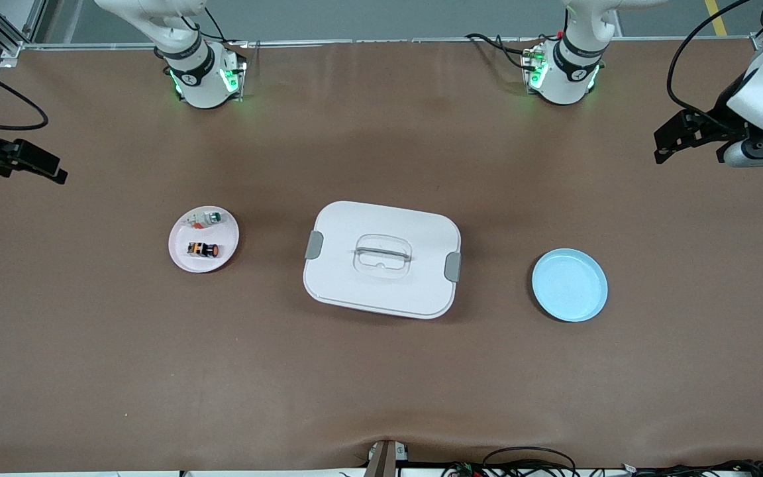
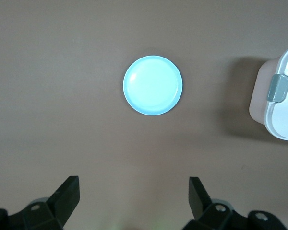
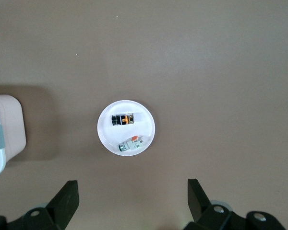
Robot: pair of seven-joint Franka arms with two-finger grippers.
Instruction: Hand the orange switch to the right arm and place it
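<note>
The orange switch [image 1: 203, 250] [image 3: 122, 120], a tiny black body with an orange cap, lies on a small white plate [image 1: 180, 238] [image 3: 147, 127] toward the right arm's end of the table. My right gripper [image 1: 44, 165] [image 3: 133, 191] hangs open and empty high over that end of the table, well apart from the plate. My left gripper [image 1: 660, 147] [image 2: 134, 189] is open and empty too, high over the left arm's end of the table.
A white-bodied, green-tipped part [image 1: 208, 217] [image 3: 129, 143] shares the white plate. A white lidded box [image 1: 382, 258] [image 2: 283, 96] [image 3: 2, 129] with grey clips sits mid-table. An empty light blue plate [image 1: 569, 285] [image 2: 152, 85] lies toward the left arm's end.
</note>
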